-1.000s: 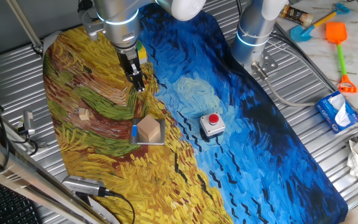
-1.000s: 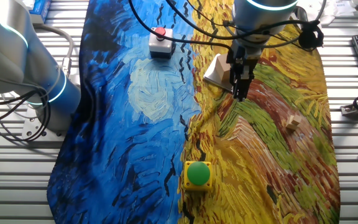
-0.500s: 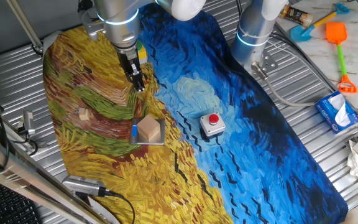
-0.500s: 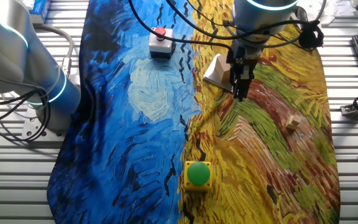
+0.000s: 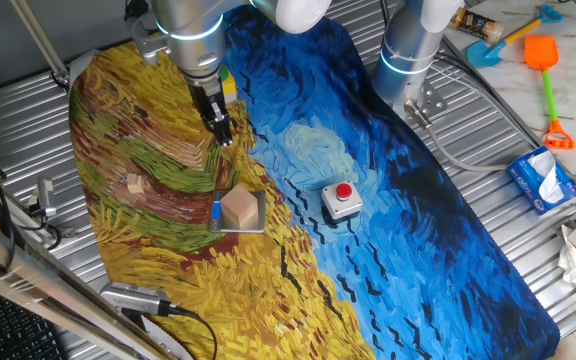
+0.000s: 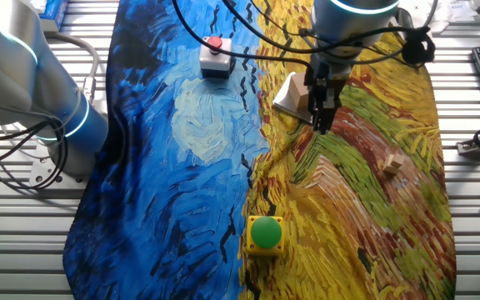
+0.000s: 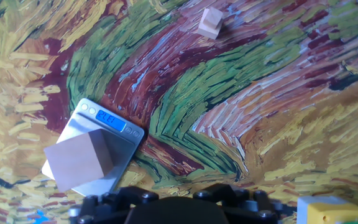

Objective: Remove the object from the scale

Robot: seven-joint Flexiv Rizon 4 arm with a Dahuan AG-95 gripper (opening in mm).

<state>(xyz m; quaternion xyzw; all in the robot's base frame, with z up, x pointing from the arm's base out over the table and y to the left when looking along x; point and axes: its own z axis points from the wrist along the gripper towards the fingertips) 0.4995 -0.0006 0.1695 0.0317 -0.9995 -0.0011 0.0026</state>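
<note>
The light tan wooden block (image 5: pixel 240 207) sits on the thin grey scale (image 5: pixel 217 224), whose blue mark is on its left edge. Both show in the other fixed view, the block (image 6: pixel 288 90) and the scale (image 6: pixel 282 108) partly behind my arm. In the hand view the block (image 7: pixel 79 160) stands on the scale (image 7: pixel 118 163) at lower left, with a lit blue display. My gripper (image 5: pixel 224 136) hangs over the cloth behind the block, apart from it, fingers together and empty. It also shows in the other fixed view (image 6: pixel 321 125).
A small tan wooden piece (image 5: pixel 135 184) lies left of the scale. A grey box with a red button (image 5: pixel 341 200) stands to the right. A yellow box with a green button (image 6: pixel 265 233) sits behind the gripper. A second arm's base (image 5: pixel 408 50) stands at the cloth's far edge.
</note>
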